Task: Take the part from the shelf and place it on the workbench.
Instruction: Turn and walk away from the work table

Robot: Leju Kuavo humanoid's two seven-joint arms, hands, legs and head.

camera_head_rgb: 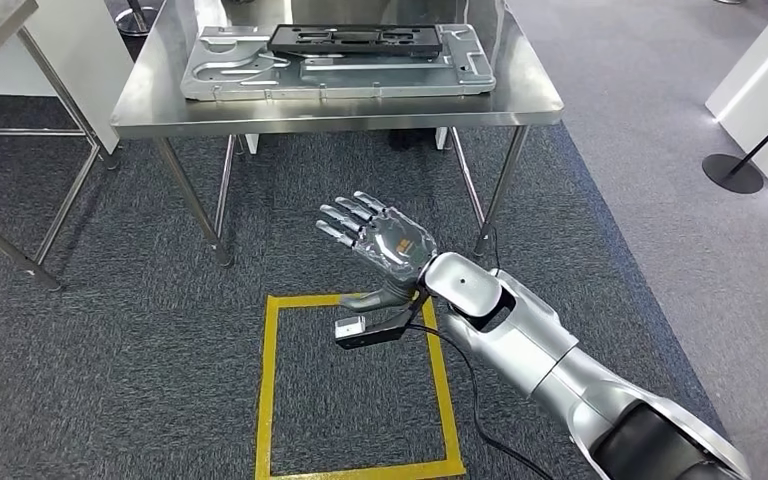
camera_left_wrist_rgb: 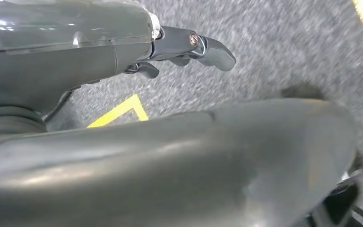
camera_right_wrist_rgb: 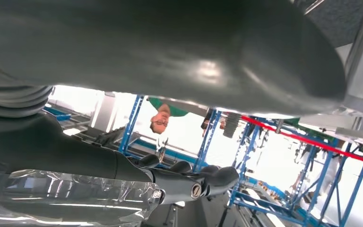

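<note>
The steel workbench (camera_head_rgb: 150, 105) stands on grey carpet (camera_head_rgb: 140, 330), and a yellow taped square (camera_head_rgb: 270, 400) marks the floor before it. On the bench lies a large silver metal plate (camera_head_rgb: 230, 75), with the black part (camera_head_rgb: 355, 40) resting flat on top of it. The right hand (camera_head_rgb: 380, 235) hovers over the carpet below the bench edge, fingers spread and holding nothing. The left hand (camera_left_wrist_rgb: 189, 47) hangs over the carpet, fingers slightly curled around nothing, though I cannot tell its state for sure
</note>
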